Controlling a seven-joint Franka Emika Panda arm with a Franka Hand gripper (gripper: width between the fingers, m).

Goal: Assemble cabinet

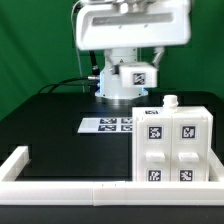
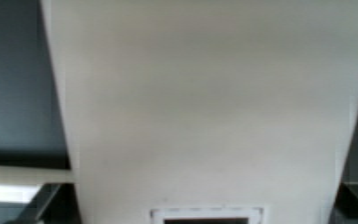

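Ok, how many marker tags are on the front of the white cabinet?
4, in a grid on the cabinet front: upper-left tag, upper-right tag, lower-left tag, lower-right tag, by the exterior view's sides. Its hidden faces may carry more.

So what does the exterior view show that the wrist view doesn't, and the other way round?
Only the exterior view: the cabinet, the marker board, the rail and the arm. Only the wrist view: a white panel seen close, filling most of the frame, with a tag at its edge. Both: the black table and white tagged plastic.
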